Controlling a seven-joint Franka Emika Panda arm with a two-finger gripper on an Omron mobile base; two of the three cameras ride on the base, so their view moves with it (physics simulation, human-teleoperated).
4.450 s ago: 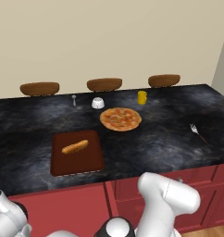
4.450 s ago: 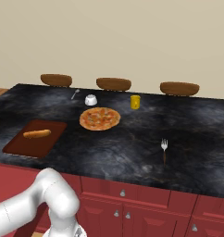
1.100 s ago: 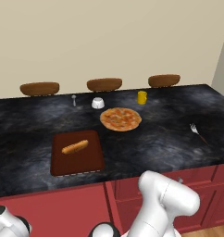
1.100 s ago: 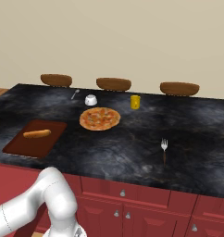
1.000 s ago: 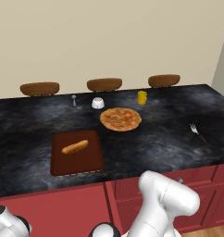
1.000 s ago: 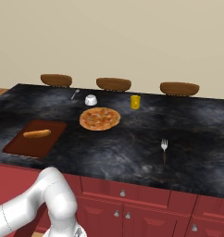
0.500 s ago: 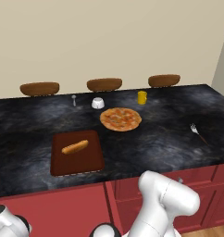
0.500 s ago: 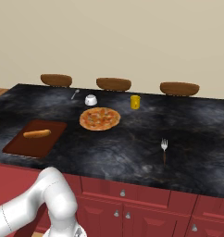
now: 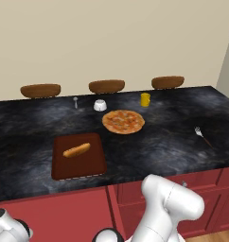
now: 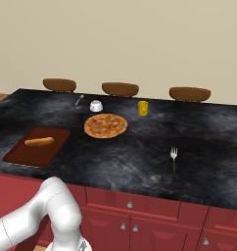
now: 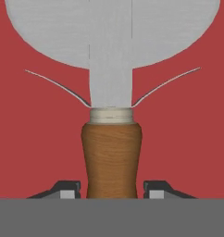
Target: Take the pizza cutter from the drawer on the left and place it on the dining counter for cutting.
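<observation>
The pizza cutter (image 11: 111,157) lies close below the hand camera on the red inside of the drawer (image 11: 30,139). Its orange-brown wooden handle points toward me, and its silver neck and broad grey wheel point away. My gripper (image 11: 112,189) is open and straddles the butt of the handle. One dark fingertip (image 11: 67,187) stands on each side, with a narrow gap to the wood. The dining counter (image 9: 159,142) is the long black marbled top above the red cabinets, and my arm reaches down below its front edge.
On the counter are a pizza (image 9: 123,121), a dark red cutting board (image 9: 88,163) with a bread roll, a fork (image 9: 201,134) at the right, a yellow cup (image 9: 145,99), a white bowl (image 9: 100,105) and a small spoon (image 9: 75,101). Three brown stools stand behind.
The arm has sunk a little lower in front of the cabinets since the oldest frames. Over the last second nothing visibly moves.
</observation>
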